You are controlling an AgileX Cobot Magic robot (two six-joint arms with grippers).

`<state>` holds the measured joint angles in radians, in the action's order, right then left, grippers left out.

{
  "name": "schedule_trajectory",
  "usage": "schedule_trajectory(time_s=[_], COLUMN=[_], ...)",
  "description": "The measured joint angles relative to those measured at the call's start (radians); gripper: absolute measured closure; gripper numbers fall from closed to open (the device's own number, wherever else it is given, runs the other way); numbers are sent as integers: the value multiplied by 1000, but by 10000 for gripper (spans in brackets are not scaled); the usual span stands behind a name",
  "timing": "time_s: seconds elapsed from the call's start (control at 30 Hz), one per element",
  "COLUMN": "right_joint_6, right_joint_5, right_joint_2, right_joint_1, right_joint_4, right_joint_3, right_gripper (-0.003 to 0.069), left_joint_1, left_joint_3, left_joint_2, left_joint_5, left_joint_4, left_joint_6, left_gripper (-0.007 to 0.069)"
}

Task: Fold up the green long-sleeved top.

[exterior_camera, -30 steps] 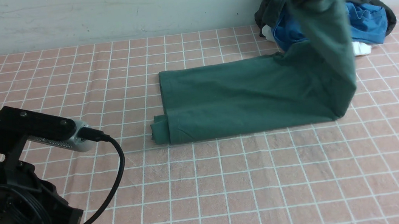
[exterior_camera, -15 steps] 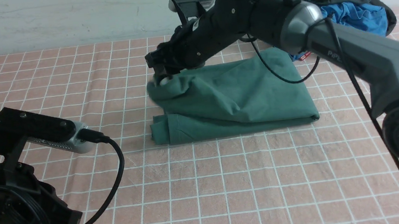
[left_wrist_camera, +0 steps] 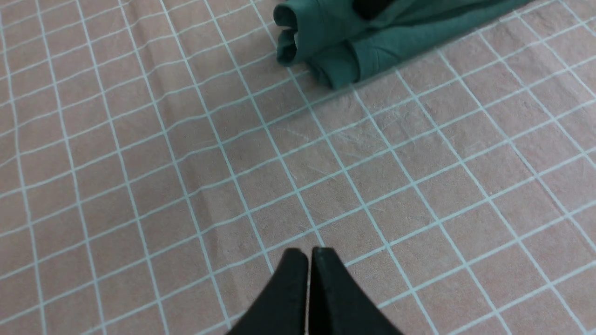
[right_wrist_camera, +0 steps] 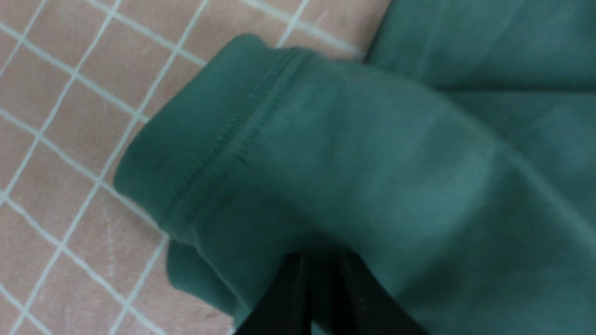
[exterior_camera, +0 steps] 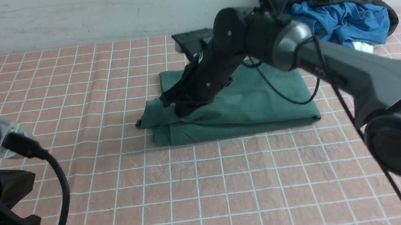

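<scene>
**Green top folded at centre; both claws closed**

Front view: the green long-sleeved top (exterior_camera: 260, 101) lies folded mid-frame on the pink checked cloth (exterior_camera: 194, 189). The right gripper (exterior_camera: 180, 105) is just above its left part. Only the right wrist view shows those jaws together, tips in view over the green fabric; pinch unconfirmed. The left wrist view shows the left gripper (left_wrist_camera: 309, 253) closed, clear of the top. Pale wall (exterior_camera: 59, 19) behind; blue garment (exterior_camera: 339, 24) upper right.
</scene>
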<state>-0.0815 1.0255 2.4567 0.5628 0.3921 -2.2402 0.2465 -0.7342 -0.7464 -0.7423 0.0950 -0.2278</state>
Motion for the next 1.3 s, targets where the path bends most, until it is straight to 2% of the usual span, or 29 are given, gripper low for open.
schedule_trajectory(time_s=[0.13, 0.3, 0.47, 0.63, 0.8, 0.9, 1.03, 1.2, 1.23, 1.27, 1.3], right_joint_6=[-64, -89, -103, -113, -45, -6, 45, 82, 82, 82, 82], right_joint_5=[-5, -37, 5, 213, 227, 223, 119, -183, -219, -353, -458], right_joint_2=[1, -78, -203, -387, -643, -836, -1101, -1373, -1393, -1466, -1497], right_joint_1=[51, 53, 51, 48, 9, -7, -7, -7, -7, -7, -7], right_joint_4=[42, 11, -162, -431, -498, -508, -506, -479, -476, -453, -442], right_joint_3=[0, 0, 0, 7, 76, 217, 556, 1101, 1124, 1310, 1402], right_gripper=[668, 671, 671, 671, 671, 671, 671, 672, 672, 672, 672], left_joint_1=[0, 0, 0, 0, 0, 0, 0, 0, 0, 0, 0], left_joint_3=[29, 36, 40, 47, 47, 47, 47, 47, 47, 47, 47], left_joint_2=[15, 15, 16, 16, 16, 16, 16, 16, 16, 16, 16], left_joint_5=[20, 39, 71, 98, 111, 112, 112, 112, 112, 112, 112], left_joint_4=[0, 0, 0, 0, 1, 1, 1, 2, 2, 2, 2], left_joint_6=[0, 0, 0, 0, 2, 3, 3, 3, 3, 3, 3], left_gripper=[628, 628, 628, 628, 628, 628, 628, 628, 628, 628, 628])
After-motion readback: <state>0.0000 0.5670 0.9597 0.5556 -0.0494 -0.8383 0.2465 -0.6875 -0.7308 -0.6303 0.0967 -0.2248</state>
